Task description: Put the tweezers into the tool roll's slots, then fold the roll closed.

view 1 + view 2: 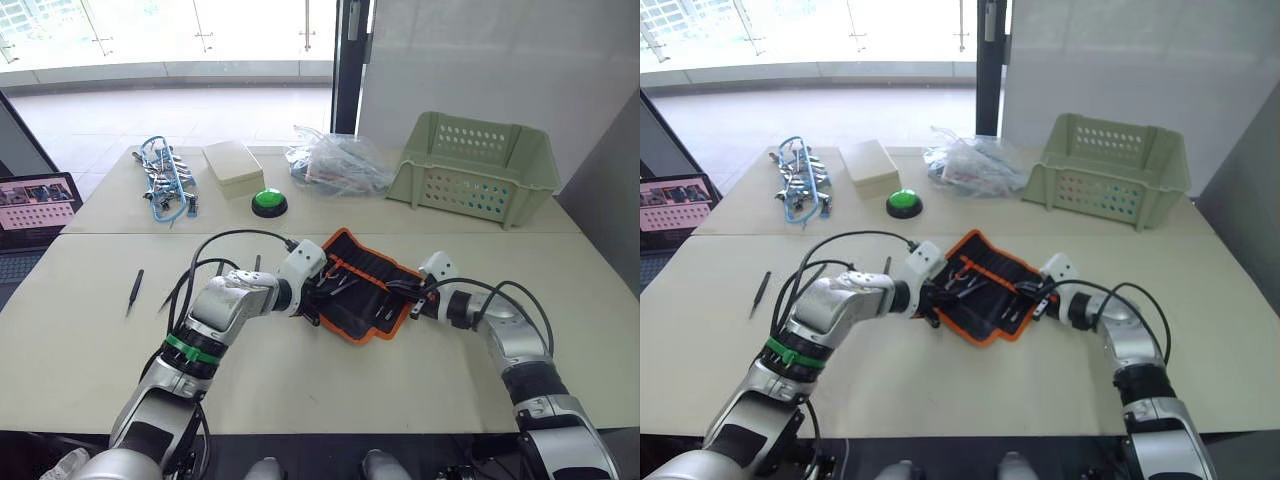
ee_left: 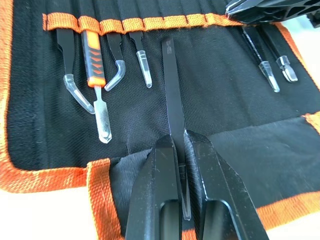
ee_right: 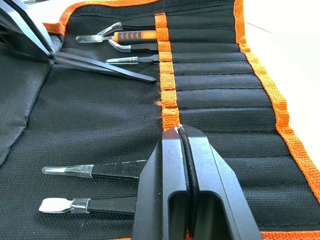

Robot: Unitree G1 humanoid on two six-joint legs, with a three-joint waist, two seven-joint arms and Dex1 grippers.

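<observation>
The tool roll (image 1: 360,288) lies open in the middle of the near table, black with orange edging. My left gripper (image 2: 179,142) is shut on one black tweezers (image 2: 172,95), whose blunt end points at the orange slot band (image 2: 150,22) and lies over the fabric. My right gripper (image 3: 179,131) is shut on that slot band (image 3: 167,95) from the roll's other side. Several capped tweezers and an orange-handled tool (image 2: 94,55) sit in slots. Two loose tweezers (image 1: 134,291) (image 1: 257,263) lie on the table left of the roll.
On the far table stand a pale green perforated basket (image 1: 480,165), a crumpled plastic bag (image 1: 335,160), a green button (image 1: 268,203), a beige box (image 1: 233,167) and a tangle of blue-and-silver clips (image 1: 165,180). A laptop (image 1: 35,205) sits at the left edge.
</observation>
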